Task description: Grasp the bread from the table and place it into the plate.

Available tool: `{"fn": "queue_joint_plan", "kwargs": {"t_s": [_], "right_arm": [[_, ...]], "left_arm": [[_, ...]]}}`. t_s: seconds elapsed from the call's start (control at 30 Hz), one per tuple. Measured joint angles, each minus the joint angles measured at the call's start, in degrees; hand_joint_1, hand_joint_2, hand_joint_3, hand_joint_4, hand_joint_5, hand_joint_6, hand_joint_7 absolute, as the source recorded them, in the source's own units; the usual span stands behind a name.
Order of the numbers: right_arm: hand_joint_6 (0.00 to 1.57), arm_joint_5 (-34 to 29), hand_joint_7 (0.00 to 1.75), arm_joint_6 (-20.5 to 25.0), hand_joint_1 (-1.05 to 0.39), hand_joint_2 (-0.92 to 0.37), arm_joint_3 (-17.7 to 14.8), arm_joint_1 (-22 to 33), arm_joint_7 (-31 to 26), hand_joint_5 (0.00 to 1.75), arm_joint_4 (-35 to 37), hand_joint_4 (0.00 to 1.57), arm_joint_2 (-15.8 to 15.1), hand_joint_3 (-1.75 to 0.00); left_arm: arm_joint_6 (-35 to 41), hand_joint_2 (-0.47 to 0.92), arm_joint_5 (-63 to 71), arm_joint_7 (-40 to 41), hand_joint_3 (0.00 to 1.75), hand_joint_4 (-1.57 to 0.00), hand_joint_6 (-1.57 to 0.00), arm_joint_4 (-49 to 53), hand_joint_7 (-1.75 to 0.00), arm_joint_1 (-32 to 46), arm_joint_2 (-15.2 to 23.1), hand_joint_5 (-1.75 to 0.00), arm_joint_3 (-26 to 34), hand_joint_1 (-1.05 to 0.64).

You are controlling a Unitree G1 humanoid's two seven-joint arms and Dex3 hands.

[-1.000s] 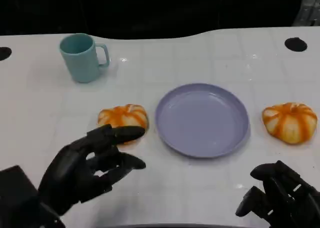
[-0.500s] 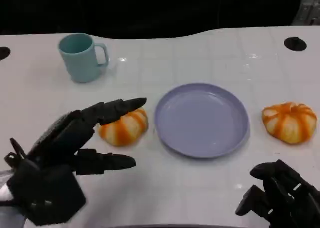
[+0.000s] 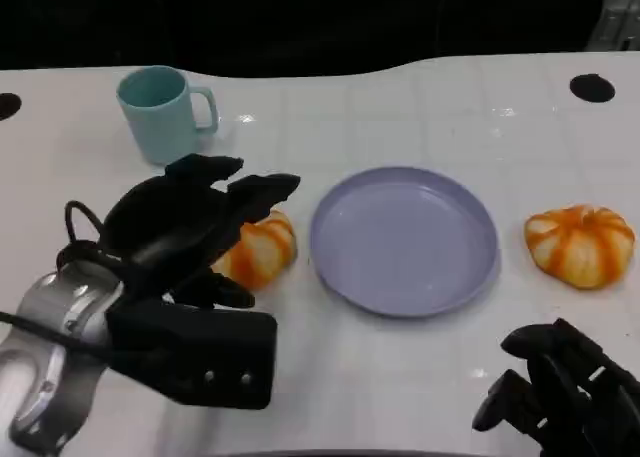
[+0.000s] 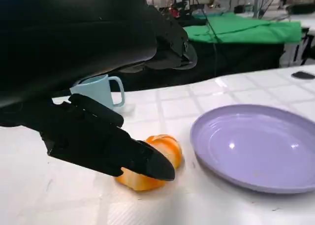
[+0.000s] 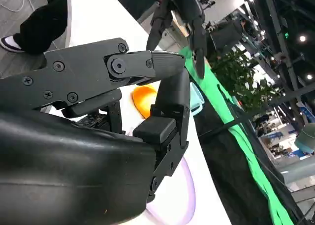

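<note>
The white desk (image 3: 400,377) carries faint grid lines and ends at a dark background in the head view; the left wrist view shows green-covered tables (image 4: 246,30) and cluttered equipment behind it. Just left of the purple plate (image 3: 404,239) lies a round orange-and-white bread (image 3: 256,255), on the desk and not on the plate. The left robot hand (image 3: 195,227) is held up to the left of this bread, covering its left part in the head view, with fingers spread apart and reaching toward the plate. In the left wrist view the bread (image 4: 150,161) sits between the upper fingers and a lower finger (image 4: 106,141) whose tip lies in front of it; whether any finger actually touches the bread cannot be told. The hand holds nothing. A second bread (image 3: 580,244) of the same look lies on the desk to the right of the plate, apart from its rim. A light blue mug (image 3: 162,113) stands upright behind the left hand, handle to the right. The right robot hand (image 3: 555,392) is held up at the near edge of the desk, well apart from the second bread, fingers curled inward on nothing. The plate holds nothing.
</note>
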Motion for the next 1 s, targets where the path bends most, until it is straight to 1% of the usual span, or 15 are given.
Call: {"fn": "queue_joint_plan", "kwargs": {"t_s": [0.17, 0.37, 0.47, 0.57, 0.67, 0.8, 0.9, 1.0], "right_arm": [[0.63, 0.05, 1.02, 0.01, -0.54, -0.92, 0.00, 0.50, -0.17, 1.51, -0.59, 0.58, 0.05, -0.24], [0.62, 0.05, 1.03, 0.02, -0.54, -0.92, 0.09, 1.10, -0.34, 1.53, -0.97, 0.57, 0.03, -0.24], [0.61, 0.11, 1.03, 0.00, -0.54, -0.92, 0.11, 1.10, -0.32, 1.53, -0.98, 0.56, 0.01, -0.24], [0.61, 0.27, 1.03, 0.00, -0.54, -0.92, 0.10, 1.02, -0.16, 1.53, -0.94, 0.56, 0.02, -0.24], [0.61, 0.30, 1.03, -0.01, -0.54, -0.92, 0.03, 1.10, -0.12, 1.53, -0.94, 0.56, 0.01, -0.24], [0.61, 0.32, 1.02, -0.01, -0.53, -0.92, 0.05, 1.21, -0.08, 1.52, -0.99, 0.56, 0.02, -0.23], [0.61, 0.37, 1.01, -0.03, -0.53, -0.92, 0.02, 1.26, 0.00, 1.51, -0.99, 0.55, 0.02, -0.23], [0.62, 0.41, 1.01, -0.08, -0.53, -0.92, 0.02, 1.25, 0.16, 1.51, -0.97, 0.56, 0.02, -0.24]], "left_arm": [[2.72, 0.74, 2.34, 0.37, 0.00, -0.01, -0.19, 10.72, -0.01, -6.10, -2.17, -0.16, -4.94, -0.40], [5.92, 0.74, 3.96, 1.23, 0.00, -0.01, -0.19, 22.21, 0.00, -12.39, -4.77, -0.16, -8.89, -0.39], [6.91, 0.72, 3.85, 1.90, 0.00, 0.00, -0.18, 28.04, 0.00, -15.27, -6.18, -0.15, -9.81, -0.41], [8.07, 0.72, 3.73, 3.60, 0.00, -0.01, -0.19, 36.22, 0.00, -19.10, -8.23, -0.15, -11.04, -0.41], [8.45, 0.73, 2.95, 5.40, 0.01, 0.00, -0.19, 41.11, 0.00, -21.42, -9.29, -0.15, -11.75, -0.41], [9.93, 0.74, 2.37, 8.58, 0.01, 0.00, -0.18, 50.21, 0.00, -25.38, -12.18, -0.12, -13.18, -0.45], [10.20, 0.74, 1.52, 10.02, 0.00, 0.00, -0.17, 55.10, 0.00, -27.59, -13.63, -0.10, -13.79, -0.42], [9.85, 0.74, 0.21, 10.73, 0.01, 0.00, -0.15, 59.21, 0.00, -29.54, -14.86, -0.06, -14.09, -0.44]]}}
